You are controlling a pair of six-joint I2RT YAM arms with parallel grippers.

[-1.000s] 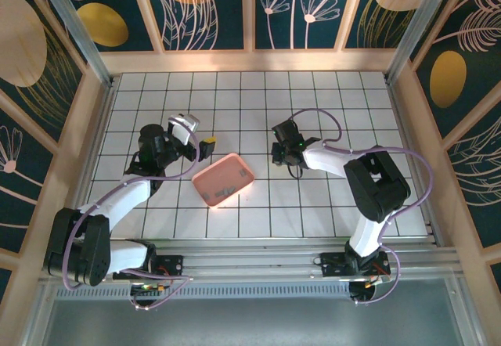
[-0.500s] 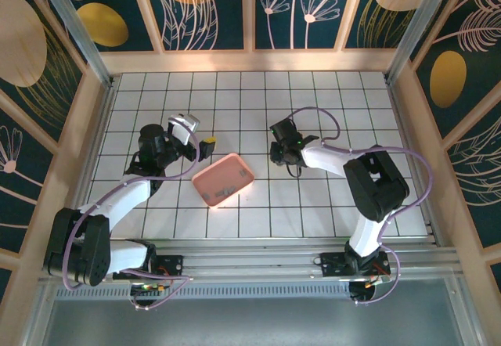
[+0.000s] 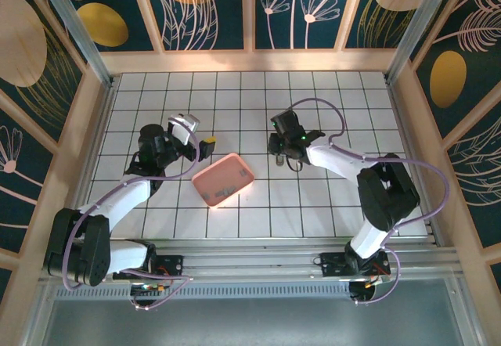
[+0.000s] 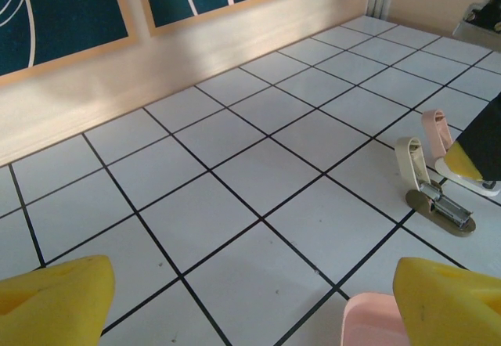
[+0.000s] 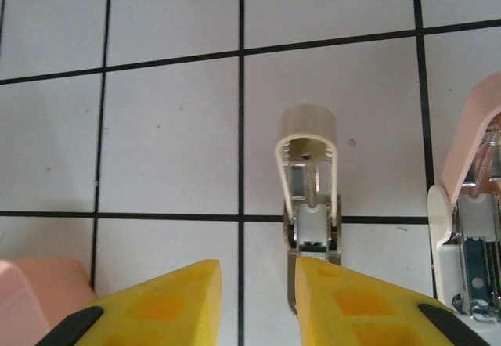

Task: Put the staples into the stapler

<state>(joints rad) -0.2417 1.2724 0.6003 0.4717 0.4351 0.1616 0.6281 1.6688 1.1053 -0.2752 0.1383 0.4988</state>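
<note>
- Right now, 2 grippers. L gripper (image 4: 254,283) is spread wide, with bare tile and a corner of the pink tray in view between its 2 yellow fingers (image 4: 55,303).
- R gripper (image 5: 257,272) is parted a little, with only tile in the gap. One finger (image 5: 360,299) overlaps the stapler's near metal end; can't tell if they touch.
- Stapler (image 5: 309,205) lies open on the table just ahead of R gripper. 2 pieces show: a cream-capped piece (image 5: 307,131) w/ metal track up, and a pink-topped piece (image 5: 473,142) just beside it. Can't tell if they're joined.
- 1 pink tray (image 3: 223,178) sits between the arms, near the stapler but apart.
- 1 white tiled table (image 3: 313,103).
</note>
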